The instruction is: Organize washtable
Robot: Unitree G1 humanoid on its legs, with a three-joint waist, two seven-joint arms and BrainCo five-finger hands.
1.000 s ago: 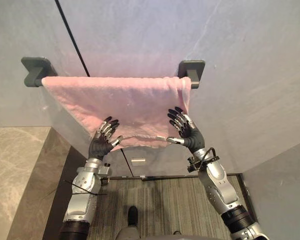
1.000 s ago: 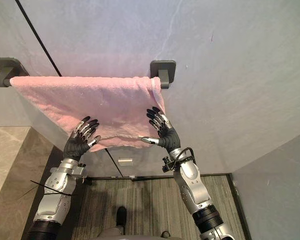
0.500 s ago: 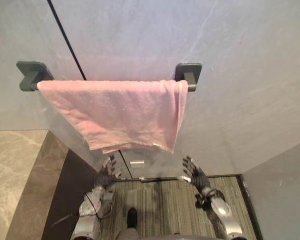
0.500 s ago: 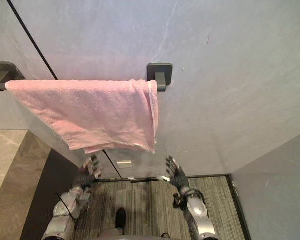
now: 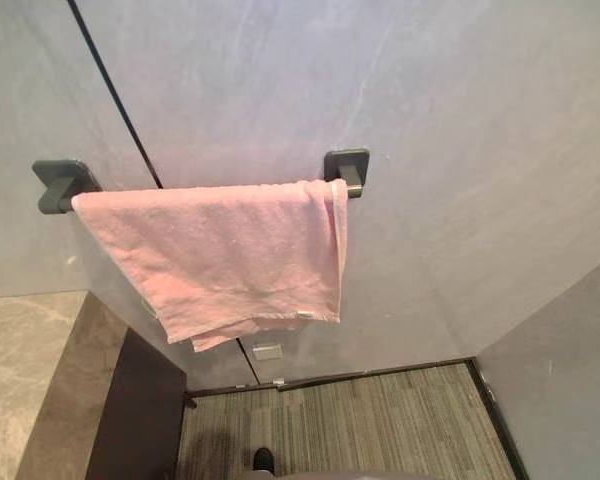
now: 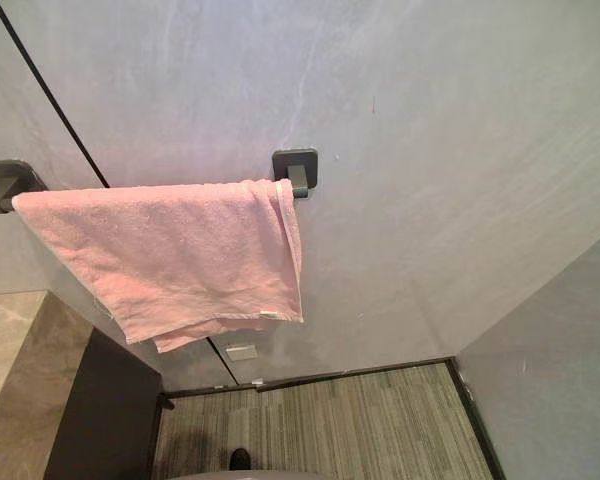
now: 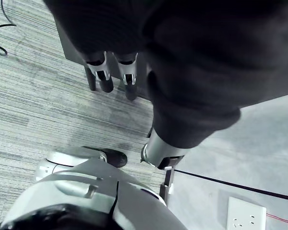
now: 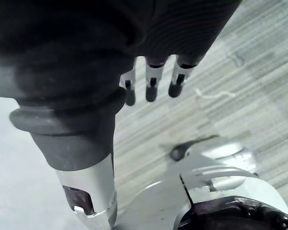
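A pink towel hangs over a dark rail on a grey wall. It is spread from the left bracket to the right bracket, with its right edge bunched at the rail. A marbled surface lies low at left. The left hand and right hand hang above the striped carpet, fingers straight and slightly apart, gripping nothing.
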